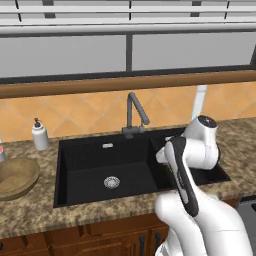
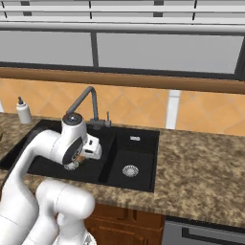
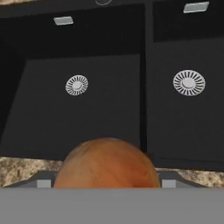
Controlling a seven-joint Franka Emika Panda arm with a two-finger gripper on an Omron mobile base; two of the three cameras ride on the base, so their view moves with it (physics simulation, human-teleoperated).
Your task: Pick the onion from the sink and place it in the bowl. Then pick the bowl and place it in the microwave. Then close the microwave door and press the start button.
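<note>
Right at the hand camera sits the onion (image 3: 106, 162), reddish-tan and pinched between my gripper (image 3: 106, 181) fingers, held above the sink (image 3: 78, 105). Below it I see both black basins with their silver drains, the divider between them. Farther off, from the left base view, the wooden bowl (image 1: 16, 177) rests on the granite counter (image 1: 35, 215) left of the sink, near a soap bottle (image 1: 40, 135).
</note>
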